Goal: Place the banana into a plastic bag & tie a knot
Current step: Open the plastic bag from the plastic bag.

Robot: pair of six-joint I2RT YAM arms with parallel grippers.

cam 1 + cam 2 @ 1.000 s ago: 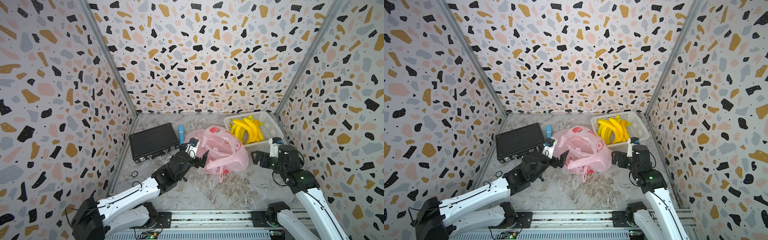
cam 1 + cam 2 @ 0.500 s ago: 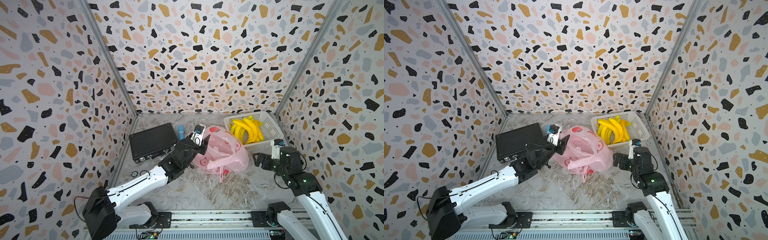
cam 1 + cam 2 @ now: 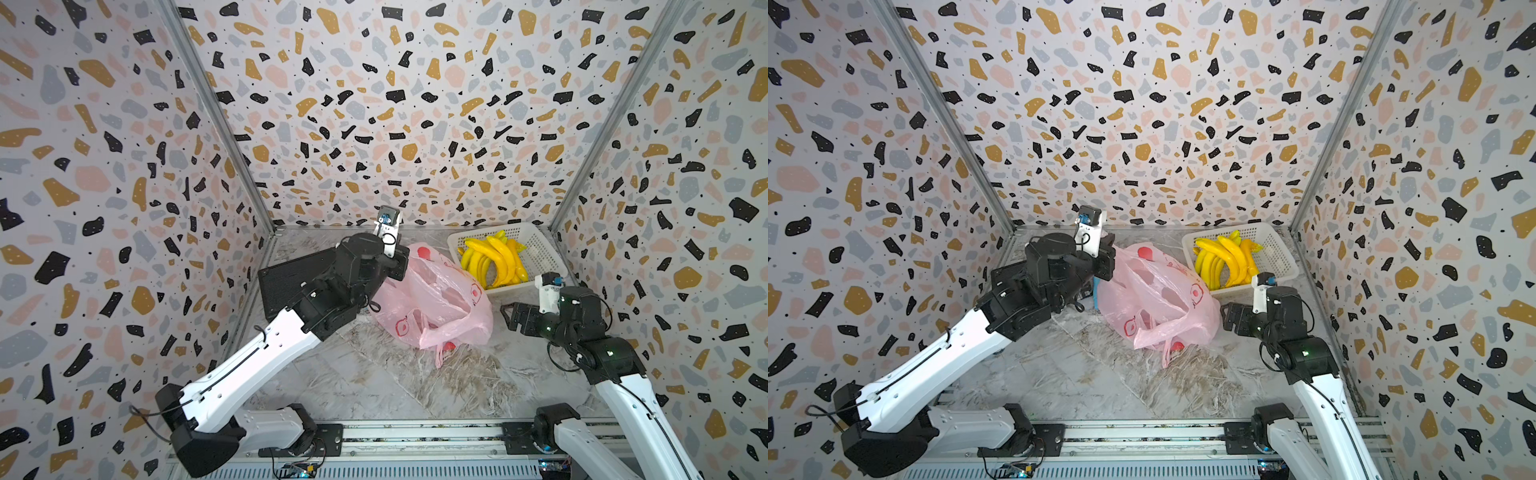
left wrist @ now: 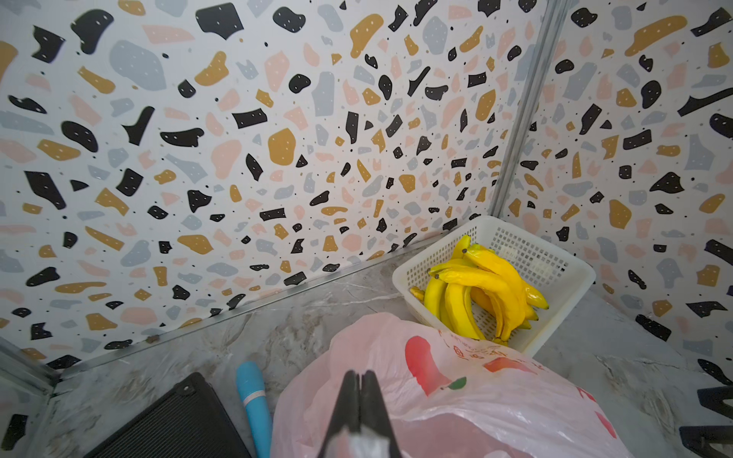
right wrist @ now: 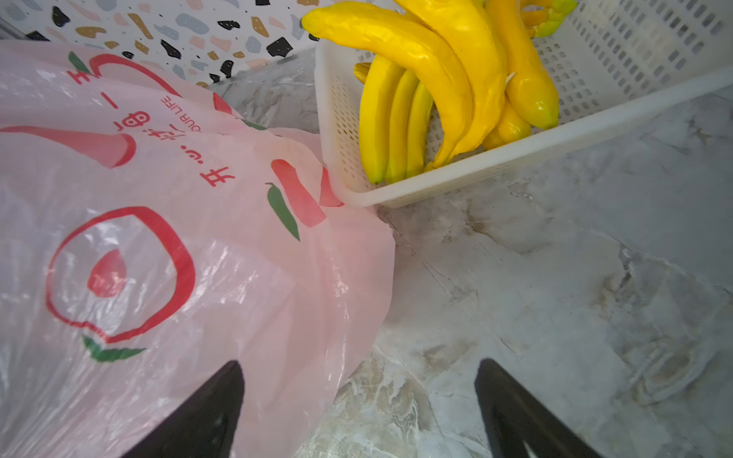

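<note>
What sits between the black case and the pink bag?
A blue cylinder lies between the black case and the pink bag, clearest in the left wrist view.

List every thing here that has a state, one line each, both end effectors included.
plastic bag: crumpled on the floor, unknotted, no banana seen inside
bananas: bunched in the basket
basket: upright, against the bag
black case: closed, lying flat
blue tube: lying beside the case
left end effector: shut at the bag's top; pinch unclear
right end effector: open, empty, beside the bag
</note>
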